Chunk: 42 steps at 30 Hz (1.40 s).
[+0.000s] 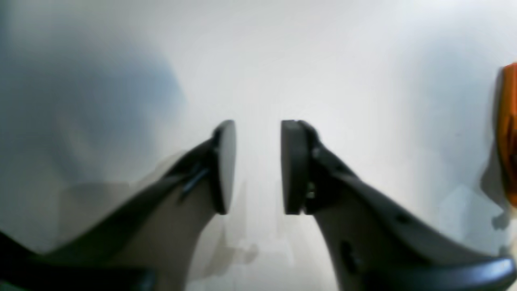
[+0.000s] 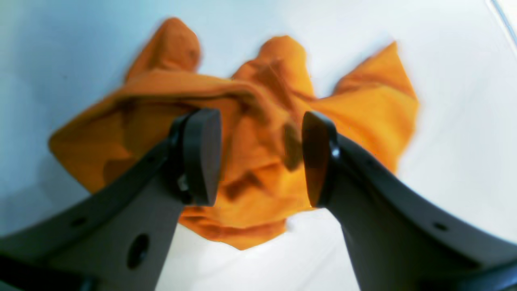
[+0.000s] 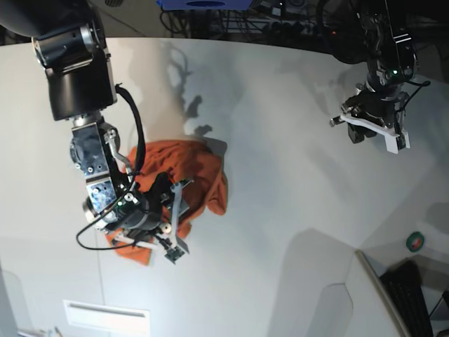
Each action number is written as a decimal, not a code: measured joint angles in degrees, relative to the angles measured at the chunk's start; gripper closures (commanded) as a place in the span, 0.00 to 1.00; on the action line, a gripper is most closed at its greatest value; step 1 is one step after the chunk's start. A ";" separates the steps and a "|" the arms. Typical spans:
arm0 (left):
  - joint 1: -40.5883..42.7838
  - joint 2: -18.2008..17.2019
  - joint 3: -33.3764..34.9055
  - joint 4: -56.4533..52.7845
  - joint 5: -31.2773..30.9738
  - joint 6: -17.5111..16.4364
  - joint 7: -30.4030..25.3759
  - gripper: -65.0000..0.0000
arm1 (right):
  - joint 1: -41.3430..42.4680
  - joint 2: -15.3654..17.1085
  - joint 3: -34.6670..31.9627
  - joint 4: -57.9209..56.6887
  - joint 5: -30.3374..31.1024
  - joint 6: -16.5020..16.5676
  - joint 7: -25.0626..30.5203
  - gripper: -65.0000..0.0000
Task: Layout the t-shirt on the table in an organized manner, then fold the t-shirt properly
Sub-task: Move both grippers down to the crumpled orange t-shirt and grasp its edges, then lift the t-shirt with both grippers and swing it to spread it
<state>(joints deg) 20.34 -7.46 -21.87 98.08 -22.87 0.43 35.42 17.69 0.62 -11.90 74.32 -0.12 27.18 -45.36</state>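
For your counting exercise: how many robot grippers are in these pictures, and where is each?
2. The right gripper hangs open over the crumpled t-shirt. The left gripper hangs open above bare table, apart from the shirt. None seems hidden.

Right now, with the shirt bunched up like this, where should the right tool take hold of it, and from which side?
Probably the raised ridge across the crumpled orange cloth t-shirt, approached from above. The open right tool is already over it, and that ridge stands clear of the white table, so the pads can close on it.
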 measured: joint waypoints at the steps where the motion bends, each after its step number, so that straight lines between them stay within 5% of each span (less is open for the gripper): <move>1: -0.02 -0.02 0.07 0.00 -0.13 0.04 -0.02 0.56 | 0.31 -0.02 0.00 -1.77 0.13 -0.09 0.61 0.57; 3: 0.00 -0.02 0.11 0.00 0.07 0.02 0.00 0.46 | 0.70 0.26 0.02 -3.28 -0.31 -0.11 1.03 0.65; 6: -0.02 0.00 0.24 0.00 0.07 0.02 -0.02 0.42 | 0.81 0.61 0.07 -3.39 -0.31 -0.13 1.84 1.00; 10: -0.02 -0.02 0.17 0.00 0.07 0.02 -0.02 0.42 | -0.94 1.40 0.04 0.96 -0.04 -0.11 1.68 1.00; 18: -3.61 -0.07 1.27 -3.21 0.09 0.46 -0.09 0.41 | -19.04 9.25 1.01 25.03 0.00 -0.13 0.79 1.00; 29: -13.70 0.39 22.60 -10.58 0.07 0.46 0.15 0.41 | -33.83 9.62 18.62 31.69 -0.02 0.33 1.33 1.00; 38: -22.95 9.79 32.94 -16.22 -0.09 0.50 -0.59 0.43 | -36.70 9.49 21.66 26.64 0.07 0.31 1.64 1.00; 40: -26.05 11.85 36.26 -22.69 0.09 0.50 -0.72 0.54 | -37.94 9.49 21.70 26.43 0.02 0.28 1.86 1.00; 42: -28.94 13.25 38.69 -29.53 0.00 -0.17 -1.64 0.75 | -38.53 9.44 21.77 26.38 -0.02 0.31 1.55 1.00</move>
<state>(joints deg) -8.60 5.78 16.82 68.55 -22.87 0.25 33.78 -20.84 10.07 9.87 100.71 -0.14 27.49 -43.81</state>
